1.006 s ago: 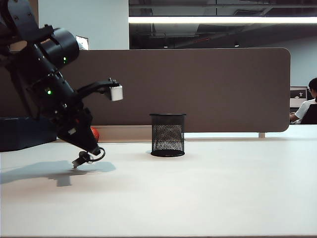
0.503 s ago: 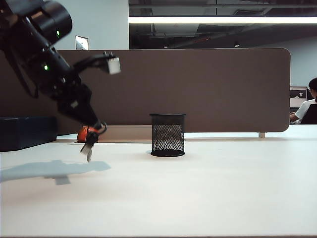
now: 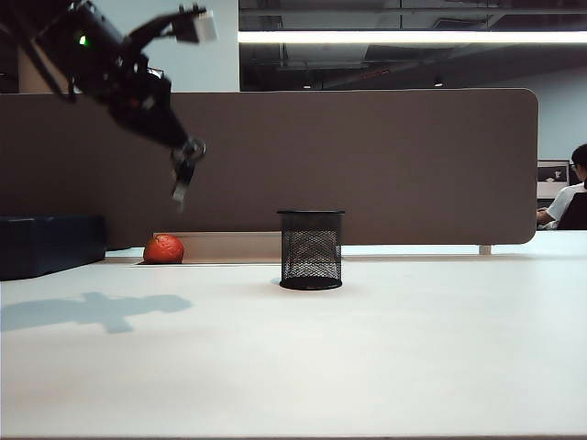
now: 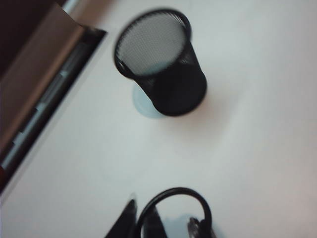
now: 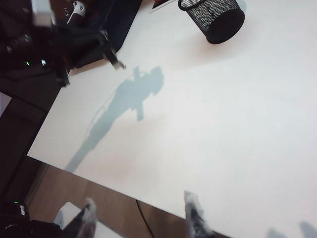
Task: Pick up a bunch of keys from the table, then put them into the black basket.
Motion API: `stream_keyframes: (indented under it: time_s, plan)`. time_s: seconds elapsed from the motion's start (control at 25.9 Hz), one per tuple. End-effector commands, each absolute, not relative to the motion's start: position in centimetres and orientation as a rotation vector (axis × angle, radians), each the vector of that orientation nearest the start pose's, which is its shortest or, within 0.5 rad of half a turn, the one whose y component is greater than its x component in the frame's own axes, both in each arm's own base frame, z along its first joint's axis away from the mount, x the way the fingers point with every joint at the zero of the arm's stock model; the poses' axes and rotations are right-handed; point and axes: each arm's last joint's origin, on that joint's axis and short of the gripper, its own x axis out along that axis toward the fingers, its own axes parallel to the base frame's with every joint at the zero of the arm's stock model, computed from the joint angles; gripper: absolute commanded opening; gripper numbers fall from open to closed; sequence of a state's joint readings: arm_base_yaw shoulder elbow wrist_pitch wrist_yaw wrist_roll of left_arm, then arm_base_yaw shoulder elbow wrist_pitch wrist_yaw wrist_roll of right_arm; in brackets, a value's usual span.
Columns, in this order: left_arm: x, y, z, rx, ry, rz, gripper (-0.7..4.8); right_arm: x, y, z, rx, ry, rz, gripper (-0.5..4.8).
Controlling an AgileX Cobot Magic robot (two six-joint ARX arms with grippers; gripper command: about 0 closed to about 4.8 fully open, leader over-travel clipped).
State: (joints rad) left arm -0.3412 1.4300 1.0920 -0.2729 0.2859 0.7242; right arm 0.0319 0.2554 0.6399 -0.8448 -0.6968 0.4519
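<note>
- Your left pincer (image 3: 186, 156) was clamped shut on the bunch of keys (image 3: 182, 181), high above the desk (image 3: 385, 348) at the left of the exterior view.
- Keys hung below the fingertips, long axis roughly vertical, thin round ring at the top by the jaws. In the left wrist view the ring loop (image 4: 174, 210) showed as a dark arc at the frame edge, blurred.
- Key relation: the black basket (image 3: 311, 249) stood on the desk, lower than the keys and off to the right in the exterior view, well apart. Judgement: the next move needed a sideways carry toward the basket until the keys hung over its open mouth, then a descent.
- Left arm was clearly the nearer one and already had the load.
- Your right pincer (image 5: 138, 218) was partly open, holding nothing, parked over the near desk edge, far from the basket (image 5: 214, 17).
- Basket: black wire-mesh cylinder, solid rim and base, upright, mouth open; nothing could be made out inside it in the left wrist view (image 4: 159, 62).
- Desk: plain white, flat, matte.
- Orange-red ball (image 3: 163, 248) sat at the back of the desk by the partition, left of the basket, below the keys. Not involved.
- Risk, as judgement: narrow basket mouth, dangling keys could swing and clip the rim.
</note>
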Motion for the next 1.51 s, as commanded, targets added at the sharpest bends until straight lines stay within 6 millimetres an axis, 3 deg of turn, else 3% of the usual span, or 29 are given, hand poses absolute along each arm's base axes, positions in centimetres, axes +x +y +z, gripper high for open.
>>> stream_keyframes:
  time_s: [0.04, 0.23, 0.54, 0.73, 1.51]
  plan:
    - [29.4, -11.4, 30.5, 0.663, 0.304, -0.785, -0.07, 4.9, 2.0, 28.0, 0.574, 0.589, 0.617, 2.3]
    - [30.0, -11.8, 32.5, 0.544, 0.15, -0.78, -0.06, 4.9, 2.0, 28.0, 0.573, 0.587, 0.617, 2.3]
    - [30.8, -12.2, 33.2, 0.431, 0.06, -0.765, -0.06, 5.2, 2.0, 28.7, 0.542, 0.511, 0.636, 2.3]
    - [32.4, -12.9, 32.0, 0.302, 0.058, -0.797, -0.06, 5.2, 2.0, 28.8, 0.538, 0.497, 0.633, 2.3]
    - [38.5, -15.3, 26.9, 0.077, 0.02, -0.86, -0.06, 5.4, 1.9, 28.8, 0.528, 0.476, 0.587, 2.3]
